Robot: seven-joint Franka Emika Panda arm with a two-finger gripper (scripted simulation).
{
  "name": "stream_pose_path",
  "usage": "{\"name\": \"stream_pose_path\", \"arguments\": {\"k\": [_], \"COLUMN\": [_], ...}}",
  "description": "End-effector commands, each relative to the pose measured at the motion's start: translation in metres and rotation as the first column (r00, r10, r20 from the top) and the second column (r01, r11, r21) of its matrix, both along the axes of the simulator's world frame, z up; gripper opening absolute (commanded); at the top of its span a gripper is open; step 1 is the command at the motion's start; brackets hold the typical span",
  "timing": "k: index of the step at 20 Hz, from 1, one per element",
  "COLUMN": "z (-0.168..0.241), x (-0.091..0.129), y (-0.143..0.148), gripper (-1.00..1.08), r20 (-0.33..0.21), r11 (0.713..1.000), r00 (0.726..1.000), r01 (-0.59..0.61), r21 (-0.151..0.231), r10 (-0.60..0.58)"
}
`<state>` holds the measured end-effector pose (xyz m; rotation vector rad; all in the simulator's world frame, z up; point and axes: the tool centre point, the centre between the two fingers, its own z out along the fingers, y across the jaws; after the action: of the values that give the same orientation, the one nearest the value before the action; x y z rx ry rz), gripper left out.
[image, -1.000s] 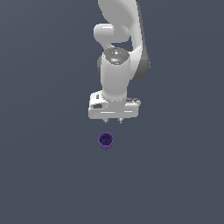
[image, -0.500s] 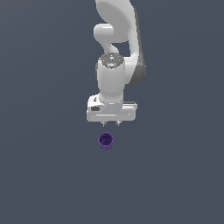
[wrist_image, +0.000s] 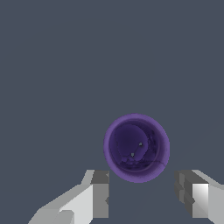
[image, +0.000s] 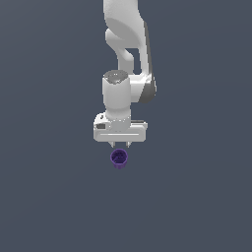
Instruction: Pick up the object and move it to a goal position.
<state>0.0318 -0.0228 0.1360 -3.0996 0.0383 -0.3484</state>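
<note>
The cup point(image: 119, 159), a small dark purple cylinder with a hollow top, stands upright on a flat slate-grey counter point(image: 197, 197), and nothing else lies anywhere near it in either view. The counter is one even colour with no seams, marks or edges visible, and it fills the whole background, so no walls or room can be made out. Directly above the cup hangs the white arm point(image: 127, 59), its wrist pointing straight down and carrying the claw point(image: 120, 145), whose broad white body is much wider than the cup. In the exterior view two short fingertips show below that body, just above the cup's rim; whether they touch the rim cannot be told from that view. In the wrist view the cup point(wrist_image: 136, 148) is seen from overhead, its round opening dark and glossy inside, with a few pale specks on its floor. The claw point(wrist_image: 142, 194) has its fingers point(wrist_image: 99, 194) spread apart, one on each side, with a gap between them wider than the cup. The cup sits just beyond the fingertips in that view, nearer one finger than the other, and neither finger presses on its wall. Nothing stands between the claw and the cup, and the grey surface around them is bare of other things.
</note>
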Motion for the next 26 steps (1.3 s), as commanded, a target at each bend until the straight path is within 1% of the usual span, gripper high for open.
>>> {"name": "stream_pose_path", "arguments": {"k": [1, 8, 16, 21, 26], "z": [-0.008, -0.026, -0.04, -0.044, -0.045], "x": [0.002, 0.004, 0.002, 0.001, 0.0], "y": [-0.006, -0.02, -0.034, -0.04, -0.044], "gripper": [0.28, 0.28, 0.28, 0.28, 0.28], "r20": [0.034, 0.128, 0.227, 0.268, 0.292], "r11": [1.0, 0.995, 0.983, 0.976, 0.97], "r00": [0.999, 0.988, 0.961, 0.943, 0.931], "r01": [0.021, 0.077, 0.136, 0.161, 0.176], "r21": [0.013, 0.059, 0.12, 0.149, 0.167], "r10": [-0.021, -0.084, -0.161, -0.196, -0.219]}}
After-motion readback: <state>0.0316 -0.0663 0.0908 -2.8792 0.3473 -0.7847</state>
